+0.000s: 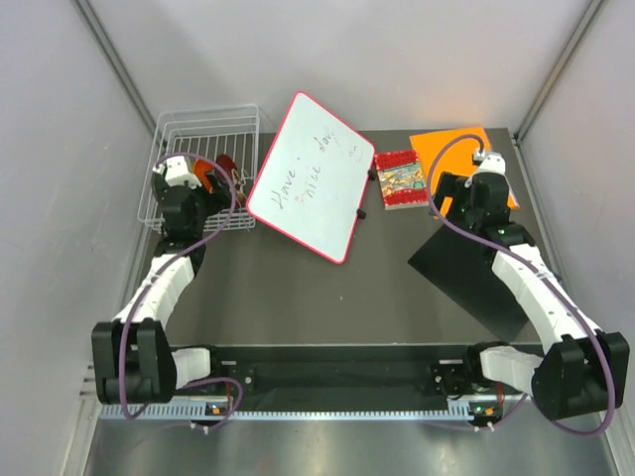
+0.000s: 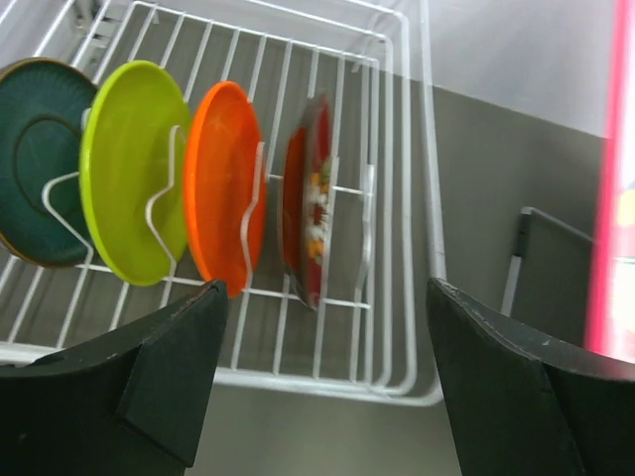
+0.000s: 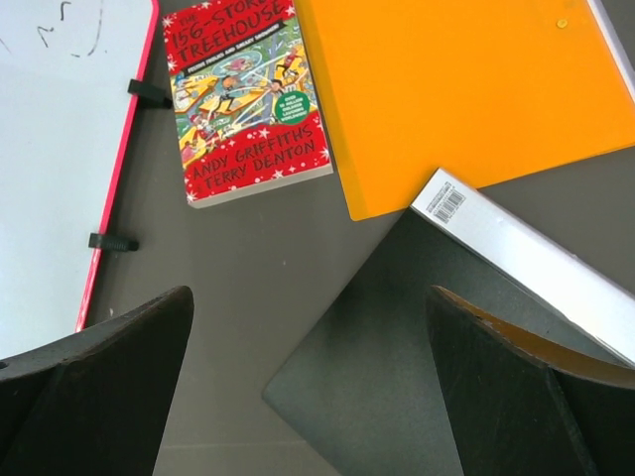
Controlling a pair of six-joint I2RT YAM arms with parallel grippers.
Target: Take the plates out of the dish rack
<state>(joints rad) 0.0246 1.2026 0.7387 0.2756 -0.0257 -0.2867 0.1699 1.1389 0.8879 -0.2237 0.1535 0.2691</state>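
While all four plates (image 2: pixel 134 169) stand upright in the rack (image 2: pixel 428 149) at the bench's (image 1: pixel 298 297) far left, unloading is not started. With jaws wide, the left claw (image 2: pixel 325 293) faces the red plate (image 2: pixel 308 228). The right claw (image 3: pixel 310 297) is wide, empty. Next move: straddle the red plate's rim and close.

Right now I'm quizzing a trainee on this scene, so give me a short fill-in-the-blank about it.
The dish rack holds ____ plates standing on edge.
Between the lime green plate and the dark red plate stands the ____ plate.
The left gripper, above the rack, has its jaws ____.
Missing: four; orange; open.
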